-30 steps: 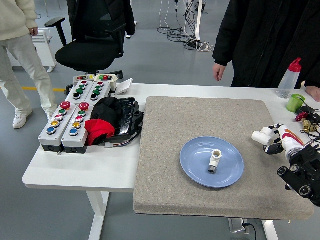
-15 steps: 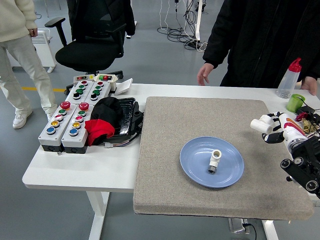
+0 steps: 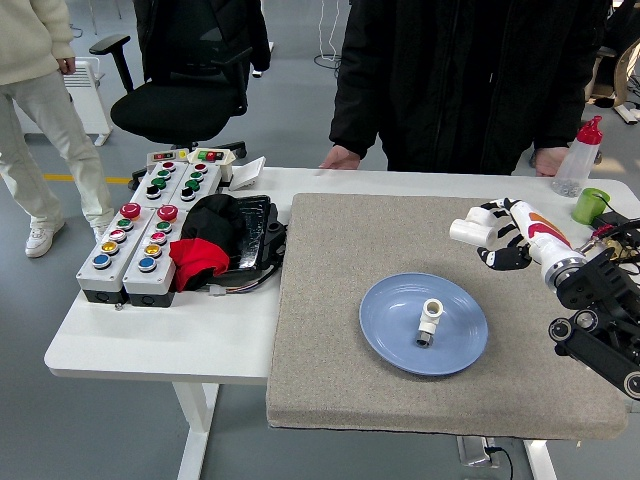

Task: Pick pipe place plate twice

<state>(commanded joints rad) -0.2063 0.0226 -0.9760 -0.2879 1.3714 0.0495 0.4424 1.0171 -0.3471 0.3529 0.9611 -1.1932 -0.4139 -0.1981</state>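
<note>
A blue plate [image 3: 395, 335] lies on the grey mat [image 3: 330, 300], and one white pipe fitting [image 3: 430, 320] rests on it right of centre. My right hand [image 3: 497, 236] hovers above the mat, up and to the right of the plate, shut on a second white pipe fitting [image 3: 466, 231] that sticks out to the left of the fingers. The black right arm [image 3: 600, 320] comes in from the right edge. My left arm is out of sight.
A person in black stands at the far side, one hand [image 3: 340, 158] resting on the table's far edge. Button boxes [image 3: 140, 235] and a black-and-red cloth pile [image 3: 215, 240] fill the left side. A squeeze bottle [image 3: 578, 160] and green cup [image 3: 590, 205] stand far right.
My right hand carried the pipe fitting up and leftward, toward the plate. The person stepped left along the far side and set a hand on the table edge.
</note>
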